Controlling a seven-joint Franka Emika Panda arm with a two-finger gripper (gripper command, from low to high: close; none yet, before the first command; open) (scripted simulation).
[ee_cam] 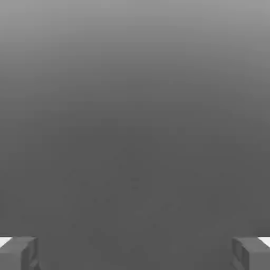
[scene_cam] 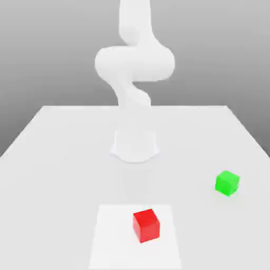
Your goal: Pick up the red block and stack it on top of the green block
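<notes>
The red block (scene_cam: 146, 225) sits nearest the exterior camera, resting flat on a paler square patch (scene_cam: 113, 237) of the white worktop (scene_cam: 58, 153). It is a cube, so it has no long axis; it is turned slightly, with one vertical edge angled toward the camera and its top face level. Farther back and toward the exterior view's right, well apart from it, the green block (scene_cam: 227, 183) also sits flat on the worktop, turned so that a corner edge faces the camera. Nothing touches either block.

Behind both, at the middle of the worktop, stands the round base of the white arm (scene_cam: 134, 63), which bends upward out of the picture.

In the hand view the jaws (ee_cam: 135, 253) stand wide apart, one grey fingertip (ee_cam: 18, 253) at each lower corner, with nothing between them but plain grey background.
</notes>
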